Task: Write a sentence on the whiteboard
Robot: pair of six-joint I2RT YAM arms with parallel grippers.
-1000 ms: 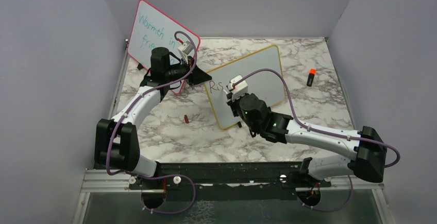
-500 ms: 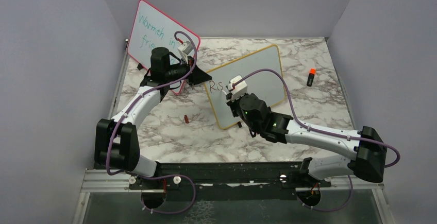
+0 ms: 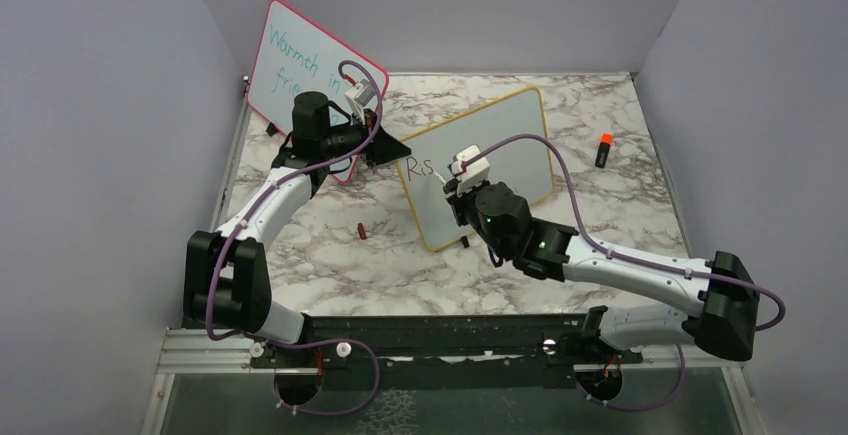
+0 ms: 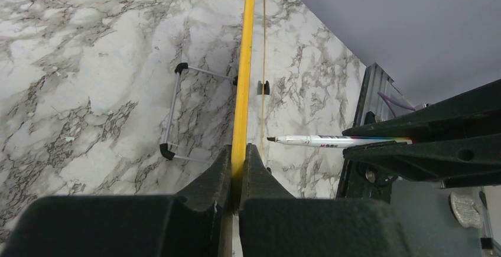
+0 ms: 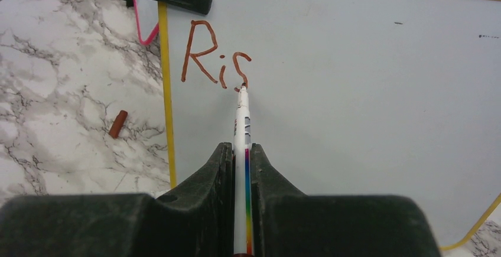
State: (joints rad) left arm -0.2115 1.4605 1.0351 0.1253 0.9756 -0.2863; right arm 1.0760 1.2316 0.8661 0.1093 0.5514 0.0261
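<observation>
- Board with a pink-red frame [image 3: 285, 50] and teal writing stands at the far left, behind the left arm. It plays no part in this job and sits as it did a second ago.
- Left gripper [image 4: 238, 158] is fully closed on the yellow frame at the left edge of the whiteboard [image 3: 510, 145], steadying it. Its pose matches the earlier frames.
- Small reddish cap [image 3: 361, 231] lies on the marble table [image 3: 330, 275], near the whiteboard's left edge and apart from it.
- Whiteboard stands propped at the middle of the table, between the two arms, and has not shifted.
- Sentence [image 5: 215, 59] so far reads "Ris" in brownish red, in the board's upper left corner.
- Right gripper [image 5: 241, 156] is clamped tight on the marker [image 5: 241, 121], whose tip is just off the board near the foot of the "s". Since a second ago the wrist has edged right and the forearm has swung with it — so the "s" looks just finished and most of the sentence remains.
- Orange-capped pen [image 3: 604, 149] lies far right, well apart from the whiteboard.
</observation>
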